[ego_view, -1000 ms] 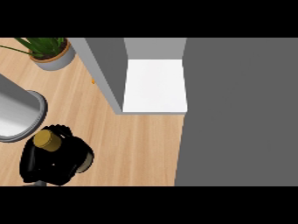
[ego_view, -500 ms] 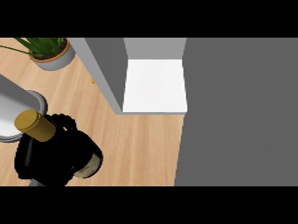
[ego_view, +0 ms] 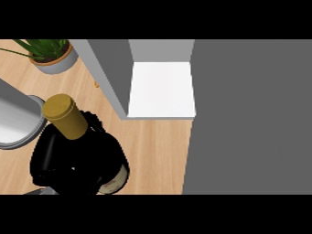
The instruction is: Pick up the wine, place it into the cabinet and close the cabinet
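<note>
Wine bottle (ego_view: 67,120) clasped in left hand (ego_view: 58,161)

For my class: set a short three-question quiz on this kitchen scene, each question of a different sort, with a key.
1. True or false: the wine bottle already stands inside the cabinet.
2. Multiple choice: what stands at the far left of the counter? A. a potted plant B. a plate C. a kettle
3. Fill the gap: the bottle's cap is ___ in colour.
Key: 1 false, the black hand is curled round it over the counter, left of the cabinet; 2 A; 3 gold.
</note>
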